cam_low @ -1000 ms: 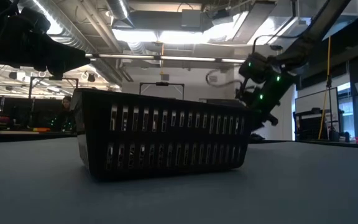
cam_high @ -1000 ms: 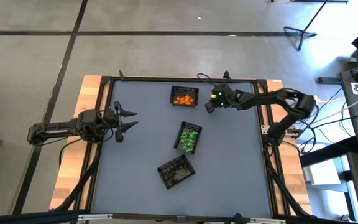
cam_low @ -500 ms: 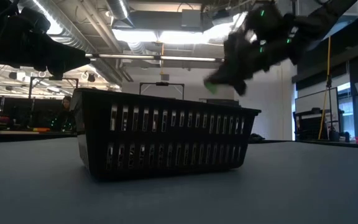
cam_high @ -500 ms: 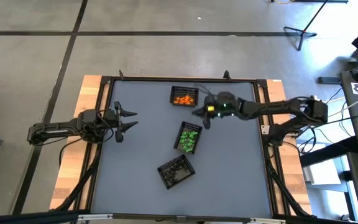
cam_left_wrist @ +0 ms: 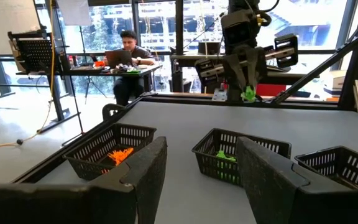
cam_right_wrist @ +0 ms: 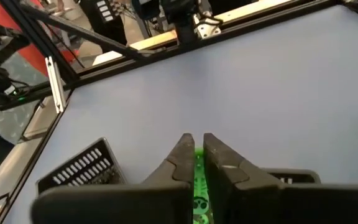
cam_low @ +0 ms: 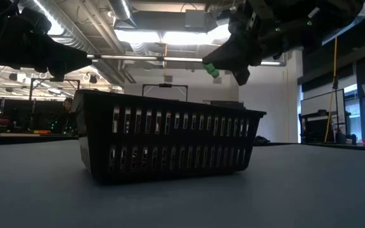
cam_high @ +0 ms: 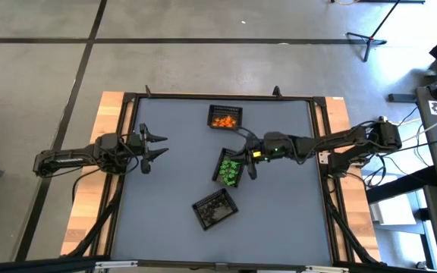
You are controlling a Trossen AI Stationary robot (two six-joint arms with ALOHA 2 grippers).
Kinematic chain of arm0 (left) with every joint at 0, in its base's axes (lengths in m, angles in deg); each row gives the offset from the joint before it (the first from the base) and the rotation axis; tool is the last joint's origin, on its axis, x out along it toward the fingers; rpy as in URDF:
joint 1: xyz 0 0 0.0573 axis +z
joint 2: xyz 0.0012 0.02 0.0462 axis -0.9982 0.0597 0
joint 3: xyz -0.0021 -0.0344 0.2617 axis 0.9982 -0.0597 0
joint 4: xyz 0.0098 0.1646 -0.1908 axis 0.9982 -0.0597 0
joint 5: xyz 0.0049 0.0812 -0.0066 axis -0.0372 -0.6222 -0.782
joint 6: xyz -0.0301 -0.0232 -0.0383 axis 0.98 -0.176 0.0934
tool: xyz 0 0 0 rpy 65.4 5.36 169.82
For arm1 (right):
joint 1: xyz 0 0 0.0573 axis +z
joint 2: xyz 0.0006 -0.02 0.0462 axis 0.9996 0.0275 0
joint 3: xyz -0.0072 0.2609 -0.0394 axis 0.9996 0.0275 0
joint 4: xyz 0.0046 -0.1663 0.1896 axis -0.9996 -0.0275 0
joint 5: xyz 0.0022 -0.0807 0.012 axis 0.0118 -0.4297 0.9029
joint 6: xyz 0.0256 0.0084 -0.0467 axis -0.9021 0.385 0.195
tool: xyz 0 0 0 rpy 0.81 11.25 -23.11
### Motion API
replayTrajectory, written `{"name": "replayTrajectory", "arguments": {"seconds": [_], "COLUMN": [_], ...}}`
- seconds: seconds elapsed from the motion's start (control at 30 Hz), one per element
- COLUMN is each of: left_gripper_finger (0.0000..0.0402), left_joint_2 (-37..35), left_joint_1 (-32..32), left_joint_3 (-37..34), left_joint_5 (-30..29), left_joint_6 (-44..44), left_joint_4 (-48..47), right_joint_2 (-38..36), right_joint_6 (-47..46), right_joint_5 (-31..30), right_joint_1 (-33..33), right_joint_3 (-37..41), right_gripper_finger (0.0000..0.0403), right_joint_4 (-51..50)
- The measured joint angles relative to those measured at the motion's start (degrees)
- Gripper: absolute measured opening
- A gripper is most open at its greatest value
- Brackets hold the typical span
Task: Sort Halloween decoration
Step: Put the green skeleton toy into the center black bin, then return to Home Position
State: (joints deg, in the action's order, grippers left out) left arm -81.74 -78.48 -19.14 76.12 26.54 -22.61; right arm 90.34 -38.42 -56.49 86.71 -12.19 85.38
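Right hand (cam_low: 224, 66), pinched on a green trinket (cam_low: 212, 68) above centre-frame green basket (cam_high: 231, 167), may release off-target, missing it.

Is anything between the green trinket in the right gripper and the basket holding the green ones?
Nothing visible. The right gripper holds the green trinket above the green-filled basket, whose top is open.

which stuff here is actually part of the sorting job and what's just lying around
Part of the job:
- green trinket pinched in the right claw, above the basket of green pieces
- basket of orange pieces
- basket of dark pieces
- left claw, open, waiting at the table's left side

Just lying about:
- tripod stand on the floor
- person at a desk beyond the table
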Motion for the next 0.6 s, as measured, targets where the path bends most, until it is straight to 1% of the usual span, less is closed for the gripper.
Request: {"name": "replayTrajectory", "arguments": {"seconds": [0.1, 0.3, 0.4, 0.5, 0.6], "left_gripper_finger": [0.0189, 0.0189, 0.0189, 0.0189, 0.0189], "left_joint_2": [0.0, 0.0, 0.0, 0.0, 0.0], "left_joint_1": [0.0, 0.0, 0.0, 0.0, 0.0], "left_joint_3": [0.0, 0.0, 0.0, 0.0, 0.0], "left_joint_5": [0.0, 0.0, 0.0, 0.0, 0.0], "left_joint_6": [0.0, 0.0, 0.0, 0.0, 0.0], "left_joint_4": [0.0, 0.0, 0.0, 0.0, 0.0], "right_joint_2": [0.0, 0.0, -0.4, -3.0, -8.2], "right_joint_6": [0.1, 0.7, 1.7, 3.4, 7.8], "right_joint_5": [0.1, 0.7, 1.1, 1.1, 0.7], "right_joint_1": [0.0, -0.2, -0.2, -0.2, -0.2], "right_joint_3": [0.0, 0.0, 0.0, 0.0, 0.0], "right_gripper_finger": [0.0042, 0.0143, 0.0181, 0.0196, 0.019], "right_joint_4": [-1.1, -1.6, -1.6, -2.6, -3.5]}}
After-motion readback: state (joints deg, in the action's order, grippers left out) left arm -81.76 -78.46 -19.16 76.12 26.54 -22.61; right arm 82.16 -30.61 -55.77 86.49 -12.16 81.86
